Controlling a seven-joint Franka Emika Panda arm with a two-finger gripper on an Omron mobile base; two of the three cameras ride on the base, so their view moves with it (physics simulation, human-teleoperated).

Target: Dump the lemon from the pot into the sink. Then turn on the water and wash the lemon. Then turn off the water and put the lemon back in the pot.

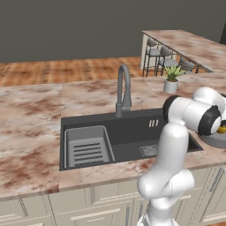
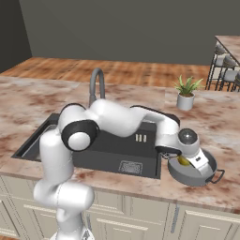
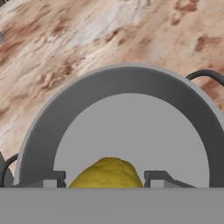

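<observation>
Marbled counter carries the pot by the sink's right edge; gripper closed on the lemon, holding it; firm, slick, light, best pinched mid-body

tool grips lemon in pot.

Even, diffuse rendered lighting with no evident source; all three views are sharp, without blur, glare or edge distortion. The counter is brightly lit, the back wall dim. Soft shading darkens the sink and the pot inner wall.
</observation>
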